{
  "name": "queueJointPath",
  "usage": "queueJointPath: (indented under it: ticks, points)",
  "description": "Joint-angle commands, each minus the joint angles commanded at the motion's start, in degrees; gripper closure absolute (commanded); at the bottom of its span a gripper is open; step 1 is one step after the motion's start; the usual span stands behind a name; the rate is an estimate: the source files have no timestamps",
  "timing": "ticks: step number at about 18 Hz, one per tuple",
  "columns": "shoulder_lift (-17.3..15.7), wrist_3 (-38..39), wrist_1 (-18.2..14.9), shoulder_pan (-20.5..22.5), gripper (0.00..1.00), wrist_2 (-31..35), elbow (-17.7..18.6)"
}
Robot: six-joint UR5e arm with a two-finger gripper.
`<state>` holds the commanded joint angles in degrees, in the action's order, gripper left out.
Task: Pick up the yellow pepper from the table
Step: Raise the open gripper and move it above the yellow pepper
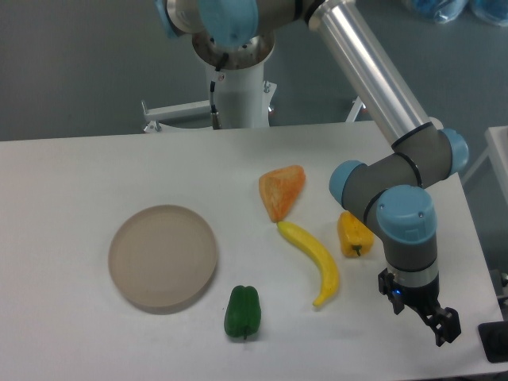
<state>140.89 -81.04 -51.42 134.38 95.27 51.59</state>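
While the gripper (435,322) is hanging beside the yellow pepper (353,234), jaws' spacing unclear, the pepper is looking light, smooth, likely slippery, best pinched across its blocky body.

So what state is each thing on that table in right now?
yellow pepper: lying on the table, not held
banana: lying flat
orange wedge: lying on the table
green pepper: lying on the table
plate: empty
gripper: holding nothing, near the table's front right edge; open or shut unclear

Arm bent steeply down, end effector (439,324) low at near-right, empty.
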Motion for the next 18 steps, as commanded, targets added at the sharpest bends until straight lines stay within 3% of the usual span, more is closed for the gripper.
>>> queueJointPath:
  ticks: [5,8,11,15,18]
  points:
    - [-1.05,0.26,0.0,0.0,0.0,0.17,0.09]
    - [-3.42,0.53,-0.09,0.0,0.0,0.09,2.71]
    - [-9.03,0.44,-0.78,0.53,0.0,-0.18,8.33]
    - [-18.35,1.31,-9.47,3.68,0.0,-1.49,16.41]
    - [-23.72,6.65,-12.74,6.67,0.0,-2.11,22.13]
